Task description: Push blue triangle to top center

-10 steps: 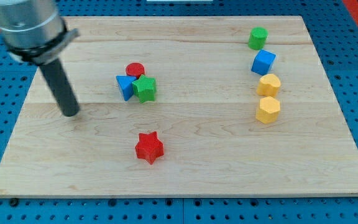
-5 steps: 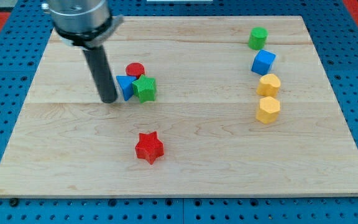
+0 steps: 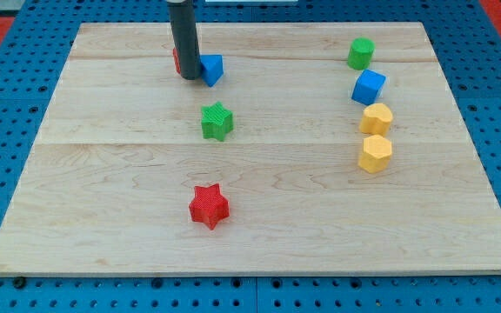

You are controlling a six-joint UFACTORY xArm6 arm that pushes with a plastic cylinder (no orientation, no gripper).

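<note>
Landmark: green star [image 3: 217,121], mid-board. Blue triangle [image 3: 210,68] lies above it, near the wooden board's [image 3: 103,200] top edge. The rod's tip [image 3: 188,76] touches the triangle's left side; no fingers exist, only a rod. A red block [image 3: 176,59] peeks behind the rod.

Count: two green, two blue, two yellow, two red. Red star [image 3: 208,207] sits below the landmark; green cylinder [image 3: 361,54], blue cube [image 3: 368,87] and yellow blocks [image 3: 377,117] [image 3: 375,153] stand to its right.
</note>
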